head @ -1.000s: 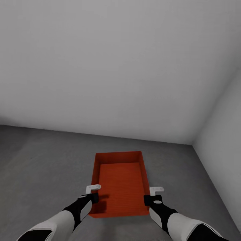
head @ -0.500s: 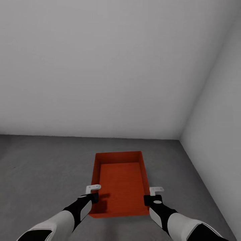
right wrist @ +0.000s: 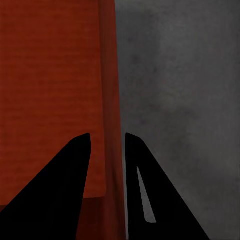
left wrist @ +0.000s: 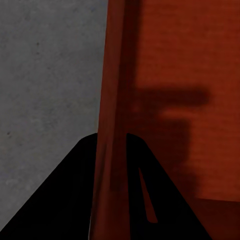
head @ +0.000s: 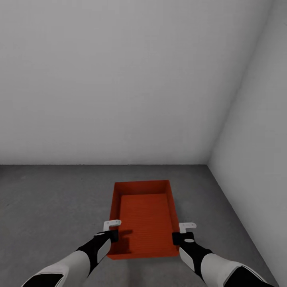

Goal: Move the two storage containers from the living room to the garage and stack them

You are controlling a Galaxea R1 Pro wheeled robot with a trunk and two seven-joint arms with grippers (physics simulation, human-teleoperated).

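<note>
One orange-red ribbed storage container (head: 144, 215) is held between both arms, above the dark grey garage floor (head: 52, 199). My left gripper (head: 113, 235) is shut on its left long wall near the near corner. My right gripper (head: 177, 238) is shut on the right long wall. In the left wrist view the black fingers of the left gripper (left wrist: 111, 137) straddle the container wall (left wrist: 115, 75), with the floor (left wrist: 45, 75) beyond. The right wrist view shows the right gripper (right wrist: 106, 135) pinching the container wall (right wrist: 109, 75) the same way. The second container is out of view.
A plain white wall (head: 119, 79) stands ahead and another white wall (head: 259, 139) runs along the right, meeting in a corner (head: 207, 163). Grey concrete spreads out to the left and in front of the container.
The whole picture has shifted: the room corner slid left, so the camera turned right. Arms and container keep the same place in the picture, both grips unchanged.
</note>
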